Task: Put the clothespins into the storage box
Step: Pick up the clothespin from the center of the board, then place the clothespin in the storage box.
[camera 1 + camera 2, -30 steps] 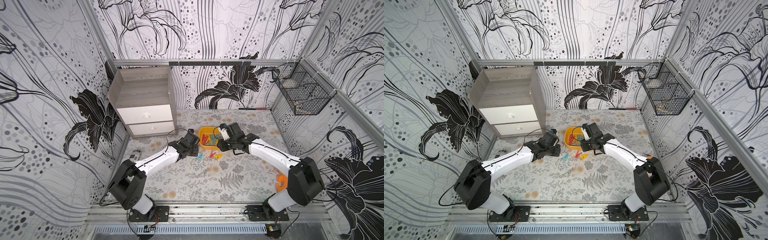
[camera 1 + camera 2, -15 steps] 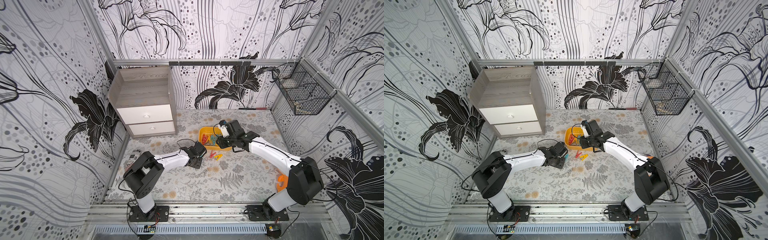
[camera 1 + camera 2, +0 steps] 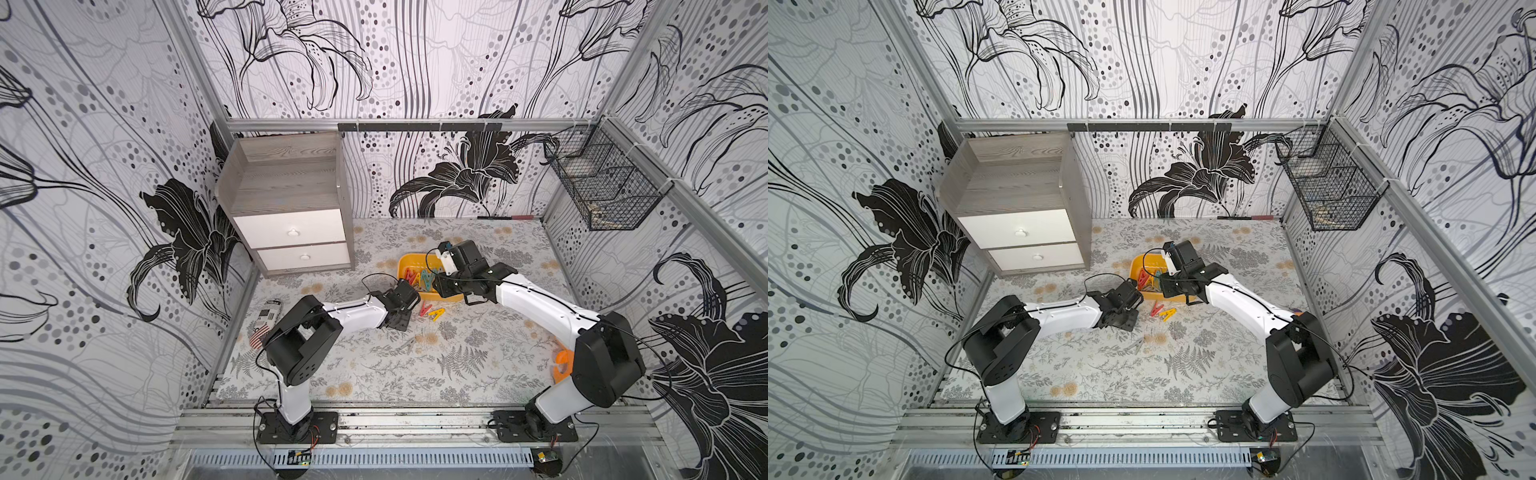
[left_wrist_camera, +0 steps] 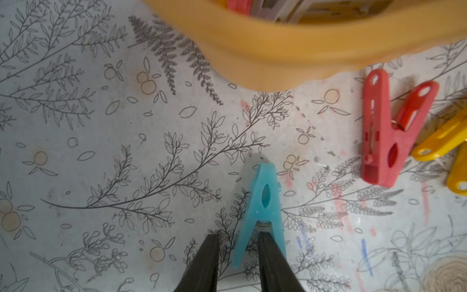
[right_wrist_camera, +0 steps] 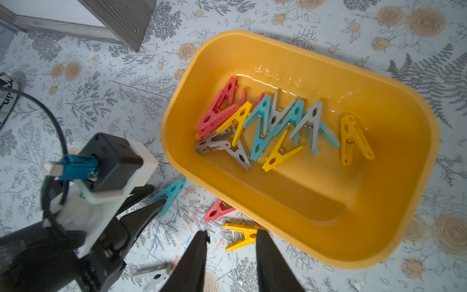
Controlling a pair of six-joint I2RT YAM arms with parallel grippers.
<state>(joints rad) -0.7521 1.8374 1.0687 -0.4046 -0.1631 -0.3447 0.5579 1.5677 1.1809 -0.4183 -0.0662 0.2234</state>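
Firstly, left edge of the table (image 3: 374, 374): one flag-print object (image 3: 266, 326) lying close to the edge; one cabinet (image 3: 291, 195) filling the back left corner, with two white drawers (image 3: 291, 226)

Left pincer (image 4: 237, 235): down at table level just beside the storage box (image 5: 290, 199). Its fingers (image 4: 202, 268) stand partly apart, astride one leg of the teal clothespin (image 4: 264, 202). A gap shows on one side, and the pin lies flat on the table, not clamped. Both wrist views show this pin; in both top views the pincer body hides it

Loose on the table, four:
- one teal
- one red clothespin (image 4: 379, 141) and one yellow clothespin (image 4: 439, 144), side by side, just beside the box's near wall
- one grey clothespin (image 3: 409, 343), apart from these and nearer the front

Storage box: mid-table, right of the cabinet. The clothespins (image 5: 278, 126) inside are plain only from the right wrist: three yellow, four grey; red and teal overlap too much for a firm count

Right pincer (image 5: 231, 232): over the box's near wall, fingers (image 5: 192, 265) apart, holding nothing

Open room: bare table from the grey pin to the front rail, and behind the box to the back wall

Right edge: one orange object (image 3: 563, 365) beside the right arm's shoulder; one wire basket (image 3: 602, 191) on the side wall, above the table
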